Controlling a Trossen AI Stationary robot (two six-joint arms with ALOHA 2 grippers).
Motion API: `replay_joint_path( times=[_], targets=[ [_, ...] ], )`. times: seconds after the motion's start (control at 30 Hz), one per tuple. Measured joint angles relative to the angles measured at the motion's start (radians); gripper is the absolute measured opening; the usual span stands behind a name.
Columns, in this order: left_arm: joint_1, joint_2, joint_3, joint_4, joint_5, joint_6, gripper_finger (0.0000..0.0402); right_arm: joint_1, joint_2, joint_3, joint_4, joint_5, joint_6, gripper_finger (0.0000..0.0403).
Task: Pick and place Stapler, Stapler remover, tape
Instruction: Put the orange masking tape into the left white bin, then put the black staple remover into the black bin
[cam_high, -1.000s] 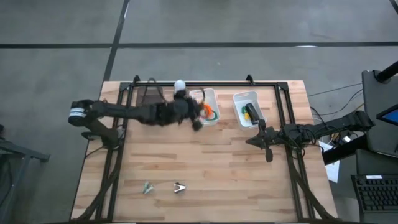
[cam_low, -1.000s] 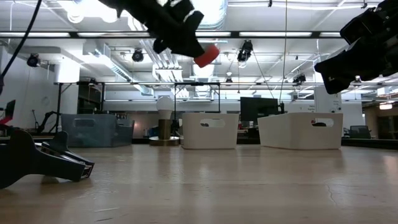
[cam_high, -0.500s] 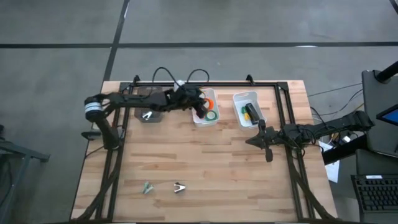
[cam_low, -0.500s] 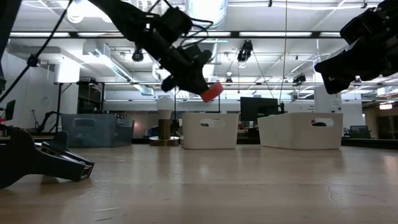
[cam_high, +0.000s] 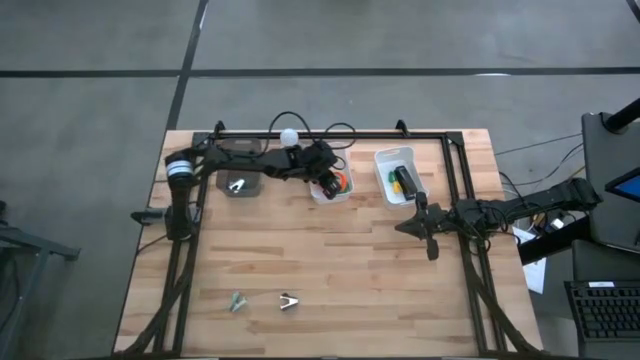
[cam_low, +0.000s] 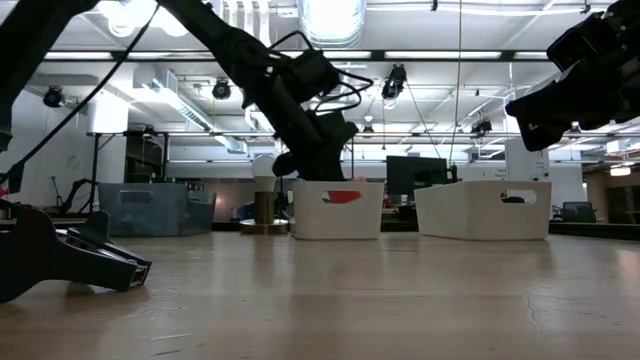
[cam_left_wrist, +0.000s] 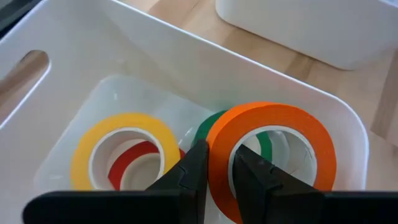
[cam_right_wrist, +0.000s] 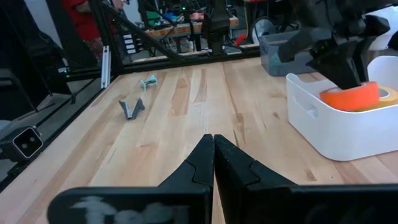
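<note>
High view: the left gripper (cam_high: 325, 184) is seen over the left bin (cam_high: 318, 194), which stands just beside the right bin (cam_high: 381, 188); the right gripper (cam_high: 432, 243) waits over bare wood in front of the right bin, and two claw pieces (cam_high: 289, 301) lie well apart from the left bin near the table's front edge. Low view: the left gripper (cam_low: 325, 160) is lowered to the rim of the left bin (cam_low: 337, 210), an orange patch showing through the handle slot. Left wrist view: the orange roll (cam_left_wrist: 272, 158) is pinched on edge, one finger (cam_left_wrist: 186, 177) outside its wall and one inside its core, above the yellow roll (cam_left_wrist: 124, 152), red roll (cam_left_wrist: 138, 163) and green roll (cam_left_wrist: 214, 127) lying on the floor of the left bin (cam_left_wrist: 311, 99). Right wrist view: the right fingers (cam_right_wrist: 200, 163) are pressed together with nothing between them, and the orange roll (cam_right_wrist: 349, 96) is seen inside the left bin (cam_right_wrist: 323, 127). Risks: released on edge, the orange roll may land on the other rolls, roll and lean on the wall; a finger left inside the core may drag it out again on withdrawal, and a low exit may nudge the left bin.
</note>
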Motion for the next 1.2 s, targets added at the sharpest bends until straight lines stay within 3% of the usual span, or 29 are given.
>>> replay_joint_path(
  times=[0.73, 1.03, 1.2],
  targets=[
    [0.0, 0.026, 0.009, 0.005, 0.057, 0.023, 0.0067, 0.0, 0.0, 0.0, 0.0, 0.0, 0.0, 0.0008],
    [-0.001, 0.012, 0.017, 0.008, 0.068, 0.019, 0.016, 0.0, 0.0, 0.0, 0.0, 0.0, 0.0, 0.0008],
    [-0.007, -0.028, 0.049, -0.09, 0.126, 0.022, 0.0188, 0.0, 0.0, 0.0, 0.0, 0.0, 0.0, 0.0008]
  ],
)
